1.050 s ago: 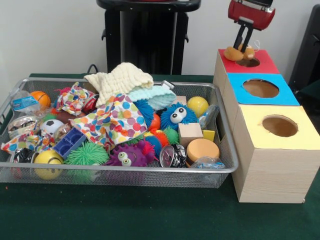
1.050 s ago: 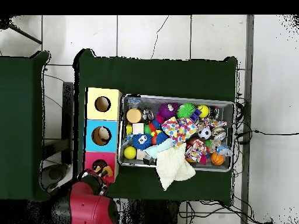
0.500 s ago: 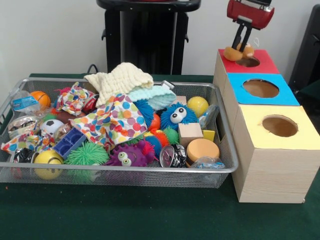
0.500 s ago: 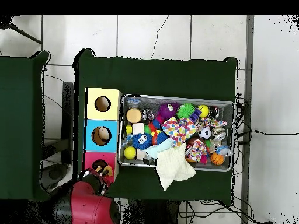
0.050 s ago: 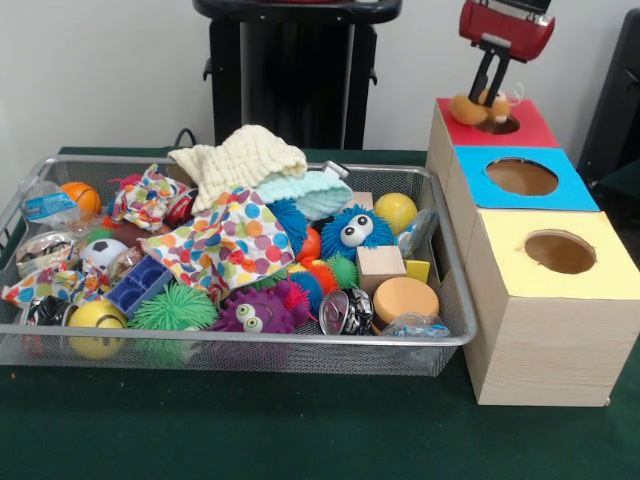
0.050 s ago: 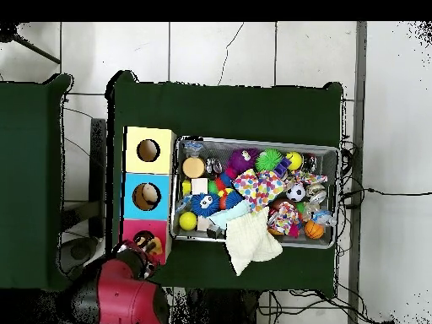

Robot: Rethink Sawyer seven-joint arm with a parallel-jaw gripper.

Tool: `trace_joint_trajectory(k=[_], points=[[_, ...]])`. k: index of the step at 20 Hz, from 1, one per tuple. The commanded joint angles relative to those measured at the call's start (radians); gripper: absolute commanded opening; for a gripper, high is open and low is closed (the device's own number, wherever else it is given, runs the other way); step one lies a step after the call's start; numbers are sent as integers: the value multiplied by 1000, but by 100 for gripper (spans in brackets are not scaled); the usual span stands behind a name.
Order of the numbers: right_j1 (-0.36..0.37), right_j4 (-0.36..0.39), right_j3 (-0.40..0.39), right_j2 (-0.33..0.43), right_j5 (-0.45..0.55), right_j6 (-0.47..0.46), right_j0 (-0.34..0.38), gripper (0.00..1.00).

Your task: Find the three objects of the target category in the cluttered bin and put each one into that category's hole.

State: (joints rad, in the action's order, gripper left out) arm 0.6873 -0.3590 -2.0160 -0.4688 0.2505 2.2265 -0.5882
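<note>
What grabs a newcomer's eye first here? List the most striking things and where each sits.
First, the wire bin heaped with bright toys and cloths, with a blue googly-eyed fuzzy ball towards its right end. Beside it runs a row of three wooden boxes with holes in their tops: yellow, blue and red. Over the red box's hole hangs the pincer, with a small tan toy at its tips.

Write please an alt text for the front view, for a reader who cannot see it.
The robot's claw holds a tan plush toy above the hole of the red box, beside a blue box and a yellow box. To their left, a wire bin overflows with colourful toys and cloths.
</note>
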Motion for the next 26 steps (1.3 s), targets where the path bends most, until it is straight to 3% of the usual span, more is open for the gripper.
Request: trace_joint_trajectory(k=[1,17,26], points=[[-94,-66,98,12,84,251,-14,0],[-135,-120,107,10,45,241,-29,0],[-238,-182,122,41,-72,280,-50,0]])
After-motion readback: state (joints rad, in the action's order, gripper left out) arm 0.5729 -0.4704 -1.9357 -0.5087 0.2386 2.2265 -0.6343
